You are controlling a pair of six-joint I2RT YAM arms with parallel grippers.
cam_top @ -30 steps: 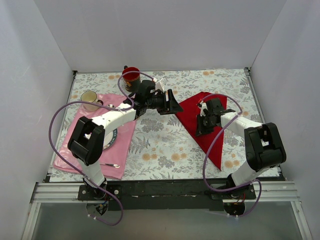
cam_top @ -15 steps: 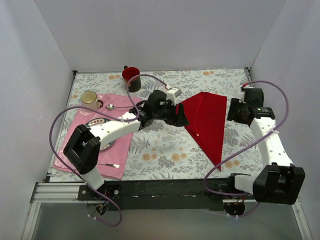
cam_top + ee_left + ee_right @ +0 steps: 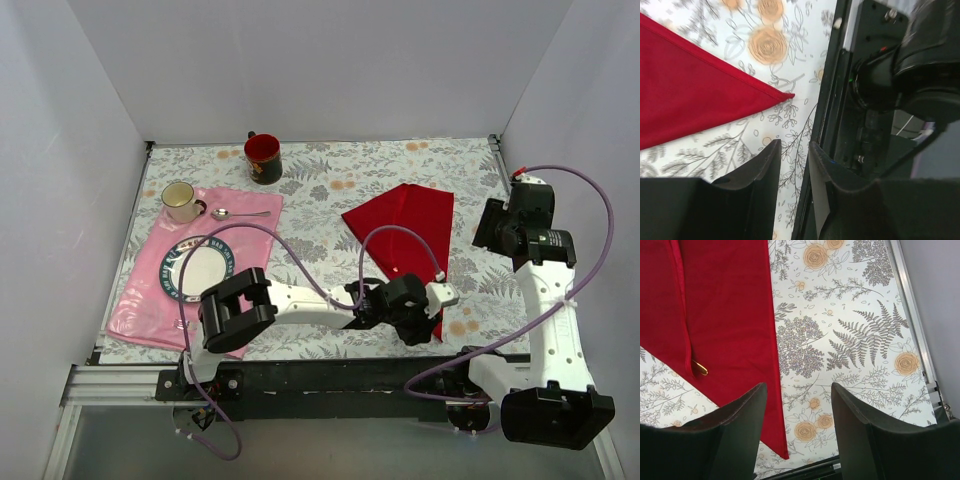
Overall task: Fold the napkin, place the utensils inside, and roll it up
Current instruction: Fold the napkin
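The red napkin (image 3: pixel 405 232) lies folded into a long triangle on the floral table, its point toward the near edge. In the left wrist view its sharp tip (image 3: pixel 788 95) lies just ahead of my left gripper (image 3: pixel 794 150), whose jaws stand a narrow gap apart over bare tablecloth with nothing between them. From above, the left gripper (image 3: pixel 432 318) sits low at that near tip. One gold utensil end (image 3: pixel 701 368) peeks from the napkin's fold (image 3: pixel 725 315); the rest is hidden. My right gripper (image 3: pixel 797 390) hangs wide open and empty above the tablecloth right of the napkin, raised at the right (image 3: pixel 487 228).
At the left a pink placemat (image 3: pixel 150 305) carries a plate (image 3: pixel 197 268), a silver spoon (image 3: pixel 240 214) and a beige cup (image 3: pixel 180 200). A red mug (image 3: pixel 263 157) stands at the back. The black front rail (image 3: pixel 840 125) runs right beside the left gripper.
The left arm swung from the napkin's far left corner down to its near tip, its jaws narrowing. The right gripper let go of the napkin, opened, and lifted away to the right.
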